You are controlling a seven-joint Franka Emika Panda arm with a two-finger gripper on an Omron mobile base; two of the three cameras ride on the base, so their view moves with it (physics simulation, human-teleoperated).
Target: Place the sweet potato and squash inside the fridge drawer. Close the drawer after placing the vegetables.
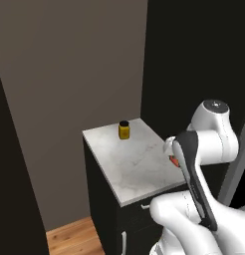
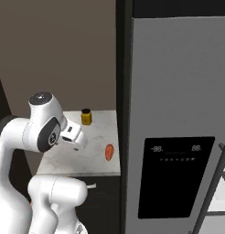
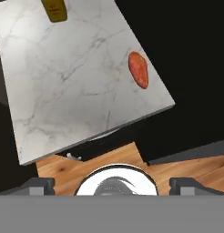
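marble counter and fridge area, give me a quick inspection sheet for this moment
surface: white marble counter top on a dark cabinet, mostly bare
job's things: orange oblong sweet potato lies near the counter edge beside the fridge; drawer with a silver handle just below the counter top; squash: nothing seen
clutter: small yellow jar with a dark lid stands at the back of the counter
grippers: gripper above the counter's front edge, jaws wide open, holding nothing
cables: nothing seen
surroundings: tall grey fridge door with a dark display panel, brown wall, wooden floor
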